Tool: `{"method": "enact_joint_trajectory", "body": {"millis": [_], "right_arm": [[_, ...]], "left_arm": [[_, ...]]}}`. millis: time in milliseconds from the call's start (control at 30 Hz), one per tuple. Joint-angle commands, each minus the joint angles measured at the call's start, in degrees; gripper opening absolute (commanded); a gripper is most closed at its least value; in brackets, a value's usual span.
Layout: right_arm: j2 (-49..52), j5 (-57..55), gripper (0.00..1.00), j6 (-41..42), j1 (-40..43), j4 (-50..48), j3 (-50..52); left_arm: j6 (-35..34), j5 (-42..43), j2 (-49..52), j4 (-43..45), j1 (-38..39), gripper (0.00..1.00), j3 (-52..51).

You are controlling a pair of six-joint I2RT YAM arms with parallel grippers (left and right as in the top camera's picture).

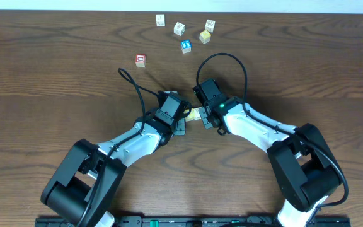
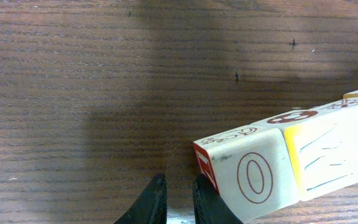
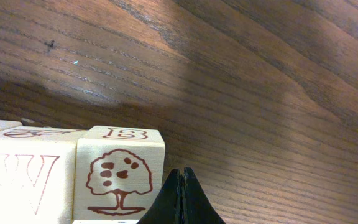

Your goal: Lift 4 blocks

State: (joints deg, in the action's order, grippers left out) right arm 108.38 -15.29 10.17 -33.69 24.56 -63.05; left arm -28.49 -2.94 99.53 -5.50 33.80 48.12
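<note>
A short row of cream wooden blocks (image 1: 194, 115) lies end to end between my two grippers at the table's middle. In the left wrist view its end block, with a red O (image 2: 253, 177), rests against the outer side of my left gripper (image 2: 179, 180). A yellow-edged block (image 2: 331, 158) follows it. The left fingers stand almost together with nothing between them. In the right wrist view a tree-printed block (image 3: 120, 171) sits beside my shut, empty right gripper (image 3: 182, 171), with a W block (image 3: 23, 180) behind it. Whether the row touches the table I cannot tell.
Loose cubes lie at the far edge: three white ones (image 1: 161, 20) (image 1: 179, 28) (image 1: 210, 25), a pale yellow one (image 1: 205, 36), a blue-faced one (image 1: 186, 46) and a red-faced one (image 1: 140, 60). Both arms (image 1: 137, 142) (image 1: 257, 129) slant in from the near edge.
</note>
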Motion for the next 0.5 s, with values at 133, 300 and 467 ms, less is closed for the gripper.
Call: {"method": "enact_joint_trajectory", "body": {"millis": [133, 300, 467], "right_arm": [[0.96, 0.26, 0.01, 0.04, -1.14, -0.04, -1.11], [0.94, 0.17, 0.01, 1.4, 0.42, 0.0, -1.14], [0.9, 0.33, 0.01, 3.13, 1.46, 0.96, -1.14]], "left_arm": [[0.52, 2.23, -1.03, 0.81, 0.68, 0.17, 0.72], [0.55, 2.23, -1.03, 0.79, 0.68, 0.17, 0.72], [0.55, 2.23, -1.03, 0.81, 0.68, 0.17, 0.72]]}}
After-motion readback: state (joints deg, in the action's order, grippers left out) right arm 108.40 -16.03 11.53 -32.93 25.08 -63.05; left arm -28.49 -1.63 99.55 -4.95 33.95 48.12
